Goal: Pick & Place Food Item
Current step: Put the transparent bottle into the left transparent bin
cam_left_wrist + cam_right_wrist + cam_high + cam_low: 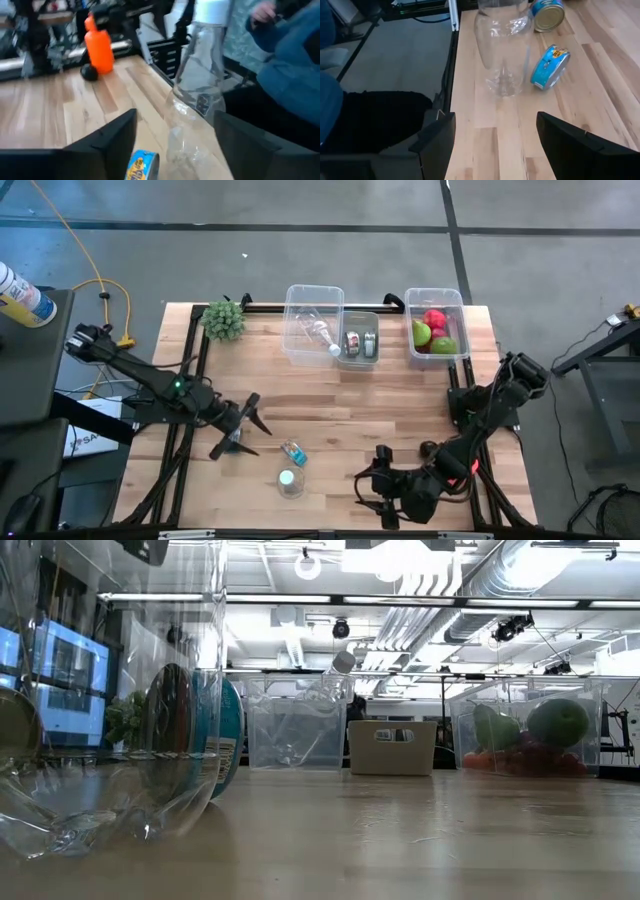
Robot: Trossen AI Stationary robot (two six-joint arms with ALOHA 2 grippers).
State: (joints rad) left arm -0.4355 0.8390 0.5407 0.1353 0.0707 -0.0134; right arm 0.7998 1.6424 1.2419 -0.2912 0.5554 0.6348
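Left gripper (243,423) hovers beside the blue can (294,451), jaws apart and empty. Centre over the can, clear of the bottle (289,481), before closing. Right gripper (372,488) waits above the desk (400,395), jaws apart.

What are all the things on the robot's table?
Bottle: one, clear with a white cap, standing near the table's front edge.
Can: one, blue, beside that bottle; the right wrist view seems to show a second can behind it.
Bins: two, clear, at the back; one holds an empty bottle, the other red and green fruit.
Box: one, tan, between the bins, with cans inside.
Plant: one, green, back left corner.
Left gripper: open, empty, left of the can.
Right gripper: open, empty, right of the standing bottle.
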